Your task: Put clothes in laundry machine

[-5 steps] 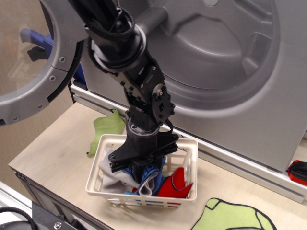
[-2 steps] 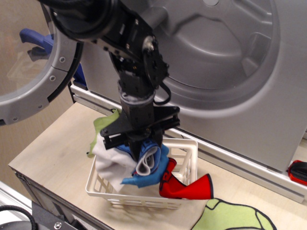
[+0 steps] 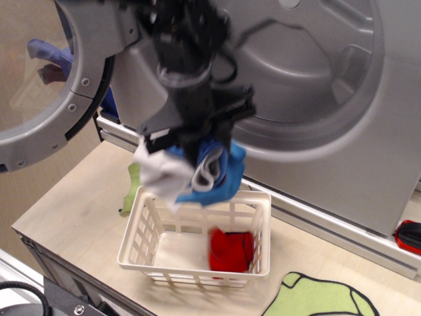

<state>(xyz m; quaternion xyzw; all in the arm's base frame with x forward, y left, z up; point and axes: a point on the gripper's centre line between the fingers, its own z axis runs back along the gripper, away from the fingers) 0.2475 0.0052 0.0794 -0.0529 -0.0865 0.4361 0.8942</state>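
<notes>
Now gripper [image 3: 197, 146] raised, clutching clothes [image 3: 197, 172]

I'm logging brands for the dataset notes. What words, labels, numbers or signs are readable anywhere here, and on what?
None are readable.
The laundry machine, the white basket and the blue garment held by the gripper show no lettering; the arm is motion-blurred.

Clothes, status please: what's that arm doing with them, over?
Gripper shut on blue garment and white garment, above basket. Red garment in basket. Laundry machine door open; path looks clear.
</notes>
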